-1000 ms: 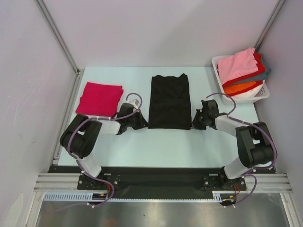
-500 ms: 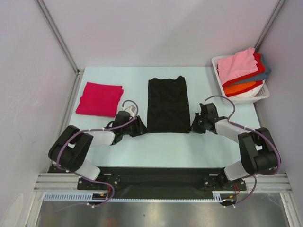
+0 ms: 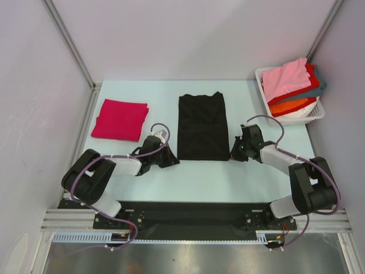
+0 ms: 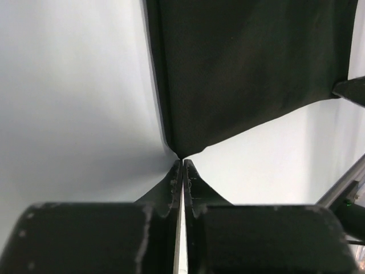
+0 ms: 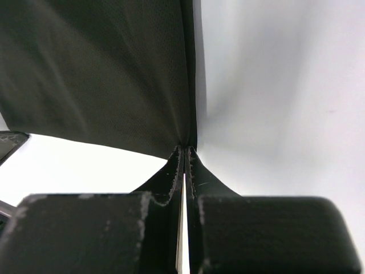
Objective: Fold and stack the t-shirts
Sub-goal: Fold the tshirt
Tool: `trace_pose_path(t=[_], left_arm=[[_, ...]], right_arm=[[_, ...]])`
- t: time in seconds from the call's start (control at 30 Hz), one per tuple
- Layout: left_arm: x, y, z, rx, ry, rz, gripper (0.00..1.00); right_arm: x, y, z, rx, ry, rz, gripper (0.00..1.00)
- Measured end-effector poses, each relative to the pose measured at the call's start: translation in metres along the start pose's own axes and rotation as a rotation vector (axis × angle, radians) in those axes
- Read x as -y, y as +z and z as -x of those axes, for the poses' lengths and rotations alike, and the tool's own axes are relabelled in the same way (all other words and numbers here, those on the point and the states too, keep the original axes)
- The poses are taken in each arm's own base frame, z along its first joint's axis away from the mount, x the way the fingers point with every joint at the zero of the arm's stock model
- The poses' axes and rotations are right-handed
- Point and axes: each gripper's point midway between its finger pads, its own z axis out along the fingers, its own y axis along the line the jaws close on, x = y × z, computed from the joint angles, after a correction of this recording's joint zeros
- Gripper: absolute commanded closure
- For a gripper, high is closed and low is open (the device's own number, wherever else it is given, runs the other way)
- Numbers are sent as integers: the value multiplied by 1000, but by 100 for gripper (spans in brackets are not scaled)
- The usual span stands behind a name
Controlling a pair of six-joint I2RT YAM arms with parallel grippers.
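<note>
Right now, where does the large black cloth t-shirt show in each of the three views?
Top external: the large black cloth t-shirt lies mid-table.
Left wrist: upper right, near corner pinched by the left gripper.
Right wrist: upper left, corner pinched by the right gripper.
Shared landmark: the pale table.

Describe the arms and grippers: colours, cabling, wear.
The left arm and right arm have bulky black joints joined by white links. A purple cable loops loosely along each. The left gripper and right gripper are black. Their fingers are flat and black, with edges scuffed with pale specks. No markings are visible.
</note>
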Motion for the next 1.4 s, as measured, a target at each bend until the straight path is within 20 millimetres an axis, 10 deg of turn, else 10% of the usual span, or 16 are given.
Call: trace_pose_path(t=[0.43,0.57,0.67,1.4], left_arm=[[-8,-24,-11,-3,2,51,100],[-4,-37,-9,15,25,47,49],[-4,-39,-7,23,22,51,43],[4,1,8,11,-4,29,61]], right_arm=[[-16,-28,-5,35,-40,43,100],[-19,-38,-5,50,-52,54,100],[-19,-39,-5,50,-53,52,100],[-10,-33,-13,31,-46,28,100]])
